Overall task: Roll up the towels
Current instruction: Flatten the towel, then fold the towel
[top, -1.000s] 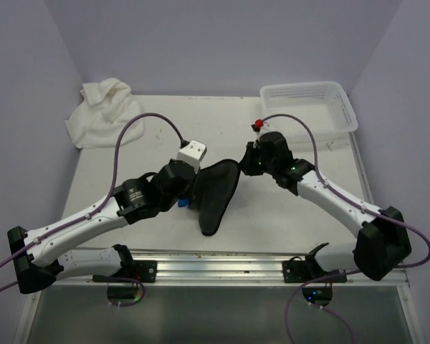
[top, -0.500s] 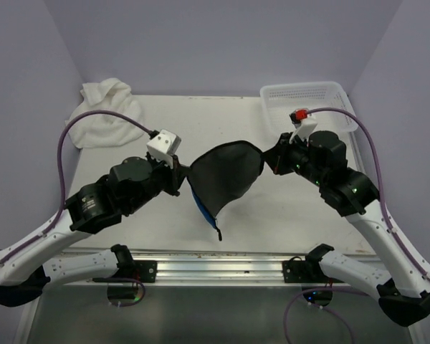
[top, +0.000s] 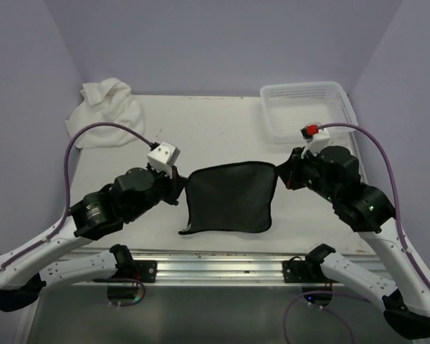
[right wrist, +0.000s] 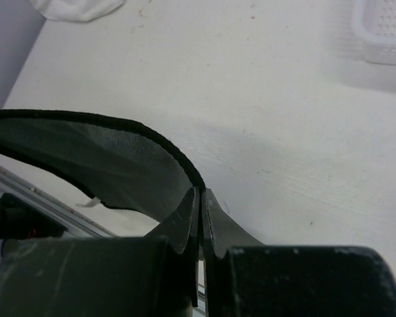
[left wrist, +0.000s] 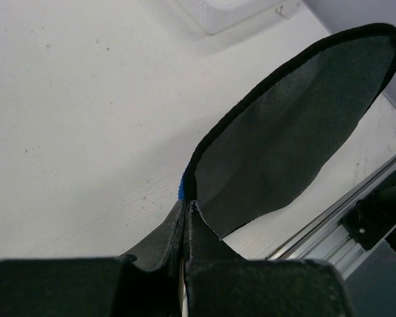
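Observation:
The small towel (top: 229, 197) hangs spread between my two grippers above the table's front. Its visible side looks dark grey, and a sliver of bright blue (left wrist: 182, 188) shows at the left corner. My left gripper (top: 180, 183) is shut on its upper left corner (left wrist: 188, 205). My right gripper (top: 281, 172) is shut on its upper right corner (right wrist: 201, 195). The towel also shows in the left wrist view (left wrist: 297, 125) and in the right wrist view (right wrist: 99, 158). The large white towel (top: 104, 111) lies crumpled at the table's far left corner.
A white perforated plastic basket (top: 308, 107) stands at the far right corner, also in the left wrist view (left wrist: 231, 13) and the right wrist view (right wrist: 383, 33). A metal rail (top: 215, 269) runs along the table's near edge. Purple walls close in three sides.
Both grippers have moved apart and higher up. The small towel has gone from a bunched, hanging fold to a stretched, nearly square sheet between them.

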You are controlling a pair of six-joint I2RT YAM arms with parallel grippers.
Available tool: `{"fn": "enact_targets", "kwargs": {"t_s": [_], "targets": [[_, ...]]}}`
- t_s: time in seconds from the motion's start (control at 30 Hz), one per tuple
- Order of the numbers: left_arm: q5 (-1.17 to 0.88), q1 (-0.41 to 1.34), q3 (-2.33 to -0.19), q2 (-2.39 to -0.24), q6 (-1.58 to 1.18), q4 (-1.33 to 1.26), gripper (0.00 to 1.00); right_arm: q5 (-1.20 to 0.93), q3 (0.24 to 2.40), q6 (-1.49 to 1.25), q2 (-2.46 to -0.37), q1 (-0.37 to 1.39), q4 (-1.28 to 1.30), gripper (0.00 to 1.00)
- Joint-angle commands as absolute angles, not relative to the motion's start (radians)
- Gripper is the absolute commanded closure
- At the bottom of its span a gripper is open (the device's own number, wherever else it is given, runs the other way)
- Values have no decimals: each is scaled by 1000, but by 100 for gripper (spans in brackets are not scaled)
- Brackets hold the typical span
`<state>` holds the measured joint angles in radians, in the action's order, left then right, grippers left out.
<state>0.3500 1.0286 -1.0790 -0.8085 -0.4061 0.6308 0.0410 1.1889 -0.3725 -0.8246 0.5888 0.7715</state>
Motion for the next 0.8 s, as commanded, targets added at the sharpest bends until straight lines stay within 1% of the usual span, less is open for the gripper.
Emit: {"fn": "enact_targets", "kwargs": {"t_s": [0.0, 0.13, 0.17, 0.3, 0.47, 0.6, 0.77], "targets": [[391, 1025, -1014, -856, -420, 525, 100, 113, 1138, -339, -873, 591, 752, 100], [446, 1009, -970, -920, -397, 447, 100, 162, 1071, -321, -932, 592, 672, 100], [463, 1002, -963, -934, -391, 430, 100, 214, 1051, -318, -946, 592, 655, 100], [442, 930, -948, -1031, -351, 327, 100, 291, 1032, -290, -1028, 592, 565, 100], [376, 829, -956, -1139, -292, 255, 100, 344, 1074, -253, -1167, 588, 494, 100], [359, 779, -947, -1176, -273, 212, 100, 371, 1104, -252, -1258, 584, 453, 100], [321, 778, -870, -1149, -282, 146, 100, 400, 1077, -265, -1307, 580, 410, 100]]}}
